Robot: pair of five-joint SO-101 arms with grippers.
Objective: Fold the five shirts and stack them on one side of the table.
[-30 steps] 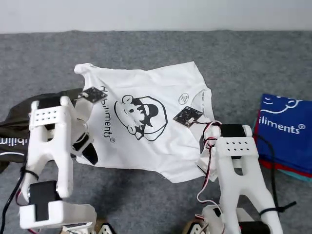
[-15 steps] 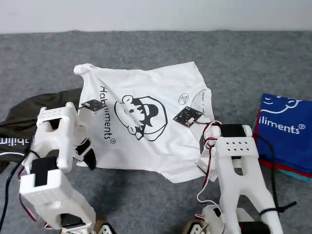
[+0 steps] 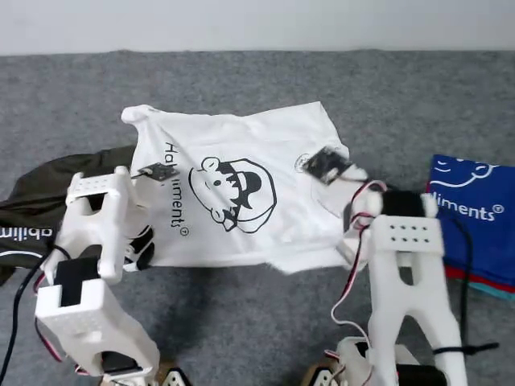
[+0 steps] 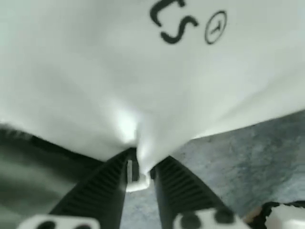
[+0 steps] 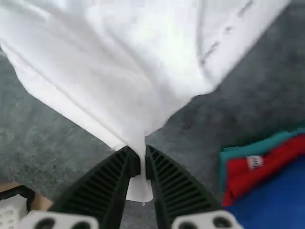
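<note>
Grey felt-like covering spreads over the whole counter (image 3: 418, 104). On its middle lies the white shirt (image 3: 241, 161), mostly flat, with a cartoon face and a line of print facing up. Its near hem is lifted off the surface at the right corner.

At the right edge of the counter sits a stack of folded shirts (image 3: 475, 209), well apart from the white one. The blue shirt (image 5: 281, 205) is on top, with a red shirt (image 5: 267, 171) and a teal shirt (image 5: 238, 157) peeking out beneath it.

On the left side a dark olive shirt (image 3: 40, 193) lies crumpled. The white shirt's left edge overlaps it.

The left end effector (image 4: 138, 164) is closed on the near left corner of the white shirt. A pinch of cloth is gathered between its two black ribbed fingers (image 4: 105, 181), right where the white fabric meets the dark shirt.

The right end effector (image 5: 141, 164) is likewise clamped on the near right corner. A fold of white fabric is drawn tight between its fingers (image 5: 112, 176), and a small tab of cloth pokes out behind them.
</note>
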